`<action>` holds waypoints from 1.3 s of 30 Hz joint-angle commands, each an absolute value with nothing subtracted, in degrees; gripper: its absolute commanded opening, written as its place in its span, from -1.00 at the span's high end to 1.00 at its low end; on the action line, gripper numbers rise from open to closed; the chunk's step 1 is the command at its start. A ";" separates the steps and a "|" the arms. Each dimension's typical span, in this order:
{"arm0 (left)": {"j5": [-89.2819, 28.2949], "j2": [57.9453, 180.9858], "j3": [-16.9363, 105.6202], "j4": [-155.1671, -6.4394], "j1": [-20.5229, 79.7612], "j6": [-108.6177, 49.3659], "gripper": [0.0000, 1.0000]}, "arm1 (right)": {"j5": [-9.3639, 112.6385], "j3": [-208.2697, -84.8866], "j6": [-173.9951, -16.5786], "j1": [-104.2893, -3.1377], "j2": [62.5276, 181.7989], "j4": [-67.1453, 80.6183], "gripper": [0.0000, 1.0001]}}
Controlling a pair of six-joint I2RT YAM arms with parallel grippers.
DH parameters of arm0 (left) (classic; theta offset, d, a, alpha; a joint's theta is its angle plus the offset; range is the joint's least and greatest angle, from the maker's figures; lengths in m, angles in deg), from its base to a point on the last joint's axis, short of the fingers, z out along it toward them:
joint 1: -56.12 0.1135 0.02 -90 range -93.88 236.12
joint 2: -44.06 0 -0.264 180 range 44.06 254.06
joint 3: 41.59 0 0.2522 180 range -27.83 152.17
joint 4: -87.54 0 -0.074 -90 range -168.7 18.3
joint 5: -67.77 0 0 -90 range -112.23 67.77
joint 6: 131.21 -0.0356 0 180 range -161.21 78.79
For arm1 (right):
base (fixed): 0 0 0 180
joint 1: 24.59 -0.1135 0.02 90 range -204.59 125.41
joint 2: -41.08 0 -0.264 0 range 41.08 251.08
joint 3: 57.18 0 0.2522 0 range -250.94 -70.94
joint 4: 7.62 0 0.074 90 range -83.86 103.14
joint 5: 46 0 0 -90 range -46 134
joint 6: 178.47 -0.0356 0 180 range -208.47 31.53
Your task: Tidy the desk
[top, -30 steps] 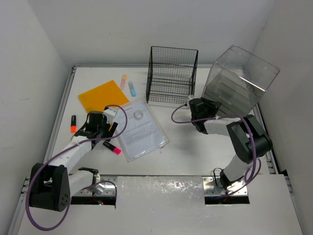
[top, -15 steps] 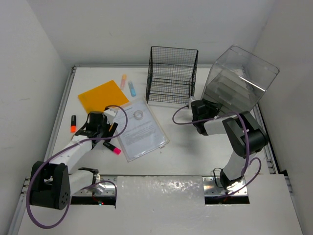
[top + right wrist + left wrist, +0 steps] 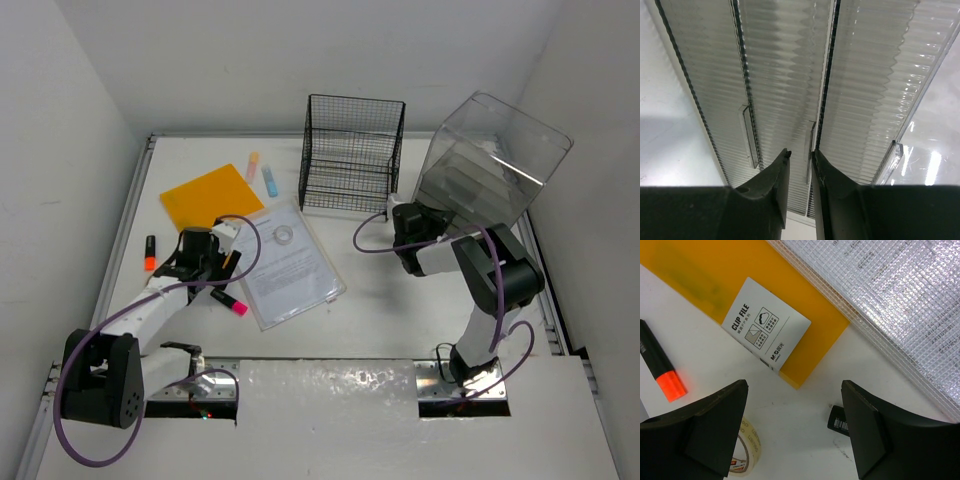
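The white desk (image 3: pixel 400 310) holds scattered stationery. My left gripper (image 3: pixel 200 252) is open and empty, low over the desk (image 3: pixel 805 390) just short of a yellow clip file (image 3: pixel 740 290). A tape roll (image 3: pixel 747 450) lies by its left finger and a black marker end (image 3: pixel 839 420) by its right. My right gripper (image 3: pixel 402 214) is at the front of the clear drawer box (image 3: pixel 490 165). In the right wrist view the gripper (image 3: pixel 800 157) is closing on a thin clear drawer handle (image 3: pixel 810 145) of the ribbed drawers (image 3: pixel 780 75).
A black wire-mesh rack (image 3: pixel 352 152) stands at the back. A mesh document pouch (image 3: pixel 290 265) lies mid-desk beside the orange folder (image 3: pixel 212 195). An orange marker (image 3: pixel 150 253), a pink marker (image 3: pixel 230 303) and two highlighters (image 3: pixel 262 172) lie around. Silver rails edge the desk.
My right gripper has edged slightly toward the drawer box and its arm has swung a little. The left arm has not moved.
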State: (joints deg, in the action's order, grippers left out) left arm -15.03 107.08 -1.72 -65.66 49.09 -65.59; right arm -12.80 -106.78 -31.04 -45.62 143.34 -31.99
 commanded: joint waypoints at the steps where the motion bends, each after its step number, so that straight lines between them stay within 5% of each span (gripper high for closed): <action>1: -15.64 107.16 -2.07 -67.98 49.79 -65.99 -0.47 | -13.13 -106.72 -29.15 -44.36 143.92 -37.01 0.55; 8: -15.73 107.17 -2.07 -67.98 49.79 -65.99 -0.47 | -12.52 -105.93 -28.09 -44.36 143.39 -39.03 1.00; 20: -15.99 107.16 -1.99 -67.89 49.79 -66.17 -0.47 | -15.76 -102.41 -37.66 -46.38 139.17 -30.61 1.00; 39: -17.40 104.79 -2.34 -67.27 49.79 -66.69 -0.48 | -31.32 -102.05 -60.60 -65.54 136.80 -3.29 1.00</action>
